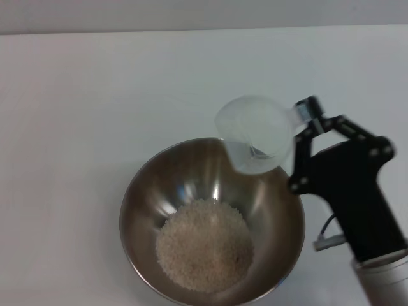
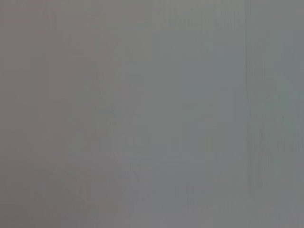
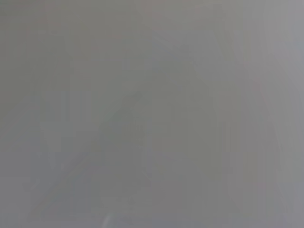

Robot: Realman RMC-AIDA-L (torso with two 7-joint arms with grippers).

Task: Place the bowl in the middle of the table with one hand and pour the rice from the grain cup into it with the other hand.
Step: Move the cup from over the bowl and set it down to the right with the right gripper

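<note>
The steel bowl (image 1: 271, 210) stands on the white table (image 1: 95, 95) at the front middle of the head view, with a pale heap of rice (image 1: 204, 245) in its bottom. My right gripper (image 1: 306, 121) is shut on the handle of the clear grain cup (image 1: 255, 134) and holds it above the bowl's far right rim. The cup looks empty, its open mouth turned up towards the camera. My left gripper is out of view. Both wrist views show only a plain grey surface.
The white table stretches bare to the left and behind the bowl up to its far edge (image 1: 191, 30). My right arm (image 1: 376, 255) comes in from the lower right corner.
</note>
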